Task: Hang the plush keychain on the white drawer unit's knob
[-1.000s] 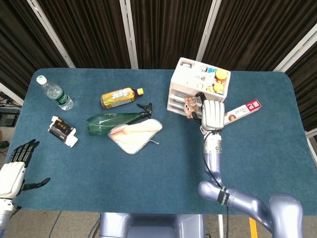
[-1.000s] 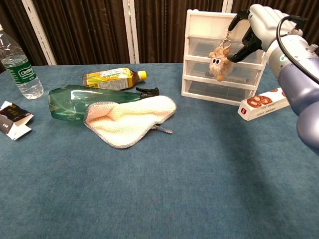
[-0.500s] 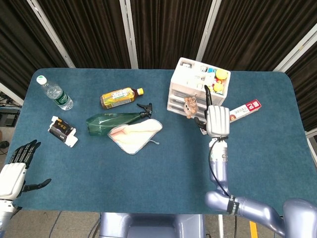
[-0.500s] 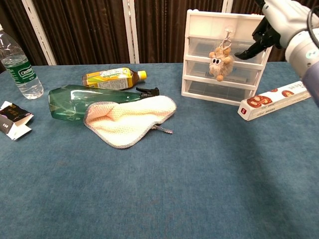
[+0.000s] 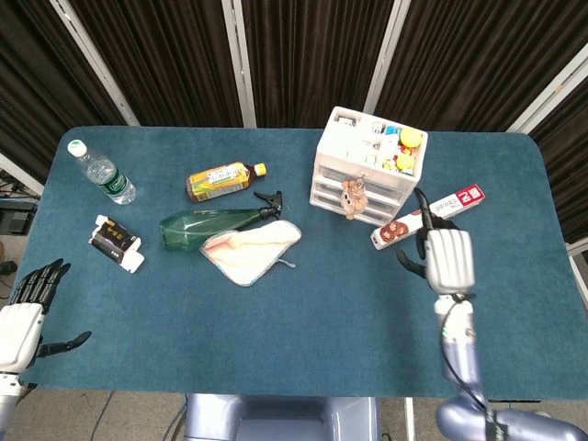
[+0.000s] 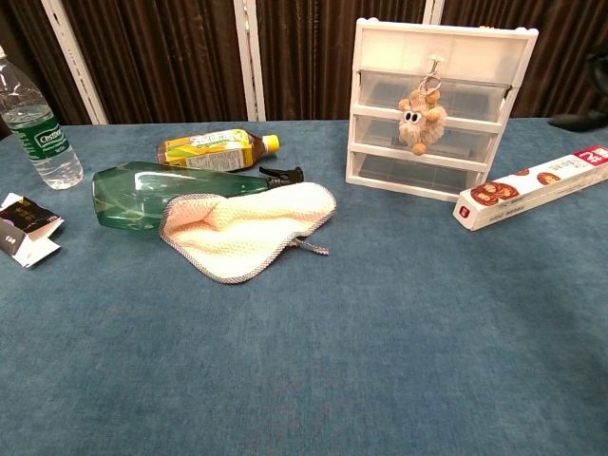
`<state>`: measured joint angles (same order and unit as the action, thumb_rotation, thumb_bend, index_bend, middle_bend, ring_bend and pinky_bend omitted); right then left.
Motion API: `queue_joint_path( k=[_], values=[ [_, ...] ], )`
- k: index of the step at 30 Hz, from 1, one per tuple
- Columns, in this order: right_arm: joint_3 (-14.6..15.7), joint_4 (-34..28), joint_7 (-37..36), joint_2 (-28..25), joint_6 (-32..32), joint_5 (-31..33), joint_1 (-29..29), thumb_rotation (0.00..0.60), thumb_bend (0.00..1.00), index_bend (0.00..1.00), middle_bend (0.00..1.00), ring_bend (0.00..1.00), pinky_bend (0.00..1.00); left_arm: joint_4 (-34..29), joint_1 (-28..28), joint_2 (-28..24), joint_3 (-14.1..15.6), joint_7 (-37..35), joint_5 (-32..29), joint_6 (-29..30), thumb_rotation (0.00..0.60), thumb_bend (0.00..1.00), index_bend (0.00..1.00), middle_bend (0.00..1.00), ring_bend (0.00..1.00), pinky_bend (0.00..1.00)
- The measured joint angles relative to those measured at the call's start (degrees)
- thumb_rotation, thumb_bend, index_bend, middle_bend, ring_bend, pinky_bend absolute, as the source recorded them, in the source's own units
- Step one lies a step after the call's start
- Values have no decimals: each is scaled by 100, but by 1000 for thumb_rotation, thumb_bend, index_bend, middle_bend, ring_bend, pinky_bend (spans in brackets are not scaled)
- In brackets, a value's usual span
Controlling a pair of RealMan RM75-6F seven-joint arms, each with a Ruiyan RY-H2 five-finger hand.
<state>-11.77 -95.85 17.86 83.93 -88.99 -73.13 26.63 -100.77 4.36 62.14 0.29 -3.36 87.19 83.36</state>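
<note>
The tan plush keychain (image 6: 421,116) hangs by its ring from the top knob of the white drawer unit (image 6: 380,47), dangling in front of the middle drawer; the head view shows the plush keychain (image 5: 353,195) against the white drawer unit (image 5: 338,147). Nothing touches it. My right hand (image 5: 446,260) hovers open well off to the right and nearer me, its fingers spread and holding nothing; only a dark fingertip (image 6: 581,120) reaches the chest view's right edge. My left hand (image 5: 22,315) is open at the table's near left corner.
A long red-and-white box (image 6: 532,186) lies right of the drawers. A green spray bottle (image 6: 152,190) sits under a cream cloth (image 6: 249,228), with a yellow drink bottle (image 6: 214,147) behind. A water bottle (image 6: 28,119) and a small dark packet (image 6: 21,228) sit at the left.
My right hand let go of the keychain ring, leaving the plush hanging on the knob, and drew back to the right and toward me. The left hand stayed put.
</note>
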Motion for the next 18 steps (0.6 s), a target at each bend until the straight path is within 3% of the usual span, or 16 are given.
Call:
queue_joint_path(
  k=[4, 7, 14, 18],
  values=[
    [487, -240, -284, -593, -74, -343, -403, 600, 24, 0, 166, 32, 43, 46, -17, 29, -8, 76, 25, 60, 600, 99, 0, 0, 0, 0],
    [840, -428, -527, -1002, -128, -556, -737, 600, 11, 0, 38, 0, 0, 74, -35, 54, -15, 160, 31, 107, 600, 99, 0, 0, 0, 0],
    [1441, -549, -939, -1493, -313, -1022, -1365, 600, 10, 0, 0, 0, 0, 192, -88, 144, -53, 391, 33, 259, 600, 99, 0, 0, 0, 0],
    [1574, -300, -991, -1532, -458, -1266, -1569, 600, 10, 0, 0, 0, 0, 270, -114, 200, -90, 496, 25, 343, 600, 97, 0, 0, 0, 0]
  ],
)
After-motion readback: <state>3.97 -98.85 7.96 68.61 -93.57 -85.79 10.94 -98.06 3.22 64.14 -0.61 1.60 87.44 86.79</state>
